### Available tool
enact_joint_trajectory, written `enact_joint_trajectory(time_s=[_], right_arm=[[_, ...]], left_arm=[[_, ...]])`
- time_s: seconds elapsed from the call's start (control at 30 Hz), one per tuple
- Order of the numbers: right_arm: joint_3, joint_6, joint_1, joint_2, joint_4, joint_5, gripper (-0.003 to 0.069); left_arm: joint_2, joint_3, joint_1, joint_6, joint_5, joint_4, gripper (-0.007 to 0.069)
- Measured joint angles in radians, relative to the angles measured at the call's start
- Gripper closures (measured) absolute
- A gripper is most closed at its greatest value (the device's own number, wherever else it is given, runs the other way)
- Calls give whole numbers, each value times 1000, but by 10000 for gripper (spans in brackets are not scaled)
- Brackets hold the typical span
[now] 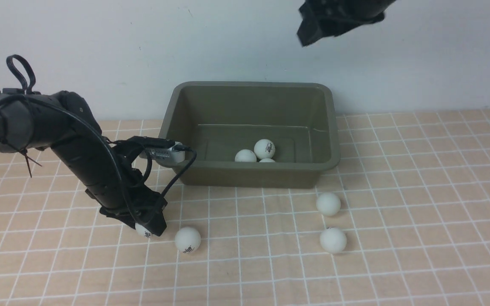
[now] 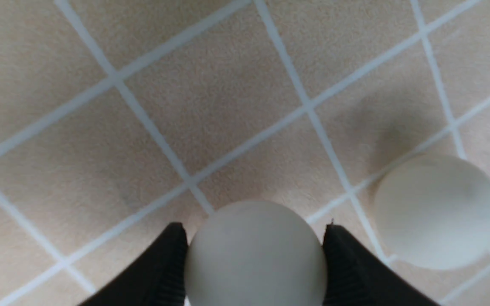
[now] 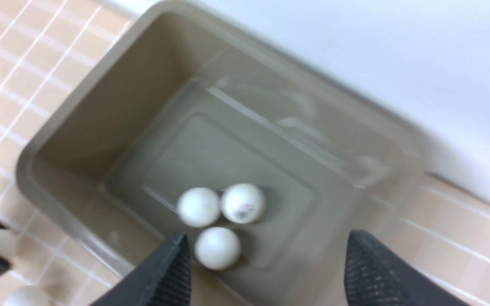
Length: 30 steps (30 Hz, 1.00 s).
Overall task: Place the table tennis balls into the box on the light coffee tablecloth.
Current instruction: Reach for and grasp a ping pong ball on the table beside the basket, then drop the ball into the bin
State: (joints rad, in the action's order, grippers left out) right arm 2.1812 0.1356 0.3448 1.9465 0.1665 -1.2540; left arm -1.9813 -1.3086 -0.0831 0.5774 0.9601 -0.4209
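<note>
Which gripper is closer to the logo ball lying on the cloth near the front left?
Left. The left gripper is down at the cloth right beside the logo ball; the right gripper hangs high over the box.

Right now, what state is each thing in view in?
Box: upright, uncovered.
Boxed balls: three, clustered on box floor.
Left hand: lowered, shut on gripped ball.
Gripped ball: resting on tablecloth.
Loose balls: three, apart on tablecloth.
Right hand: raised above box, open, empty.
</note>
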Motion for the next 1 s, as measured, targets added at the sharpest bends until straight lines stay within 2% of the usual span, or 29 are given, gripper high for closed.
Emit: enact_joint_trajectory(time_s=[0.1,0.23,0.4,0.53,0.77,0.87,1.0], right_arm=[[-95,-24,-4,-106,-53,-1,216],[-360,-52,-12,-260,-80,-1,216],[-710,-41,-12,-383,-11,0,216],[-910,-27,-7,-414,47,8,216],[-1086,-46,89,-417,56,186,216],[-1115,-110,167,-417,36,340,216],[-1115,-203,198,-399,-17,412,216]], left_arm=[[38,-71,0,-29,45,20,302],[101,-220,-5,-54,52,-10,302],[78,-363,-72,-19,-44,-42,302],[-12,-442,-129,10,-97,-47,302],[-165,-568,-143,-27,-154,-70,300],[-240,-637,-143,-43,-151,-70,277],[-285,-680,-143,-47,-148,-72,270]])
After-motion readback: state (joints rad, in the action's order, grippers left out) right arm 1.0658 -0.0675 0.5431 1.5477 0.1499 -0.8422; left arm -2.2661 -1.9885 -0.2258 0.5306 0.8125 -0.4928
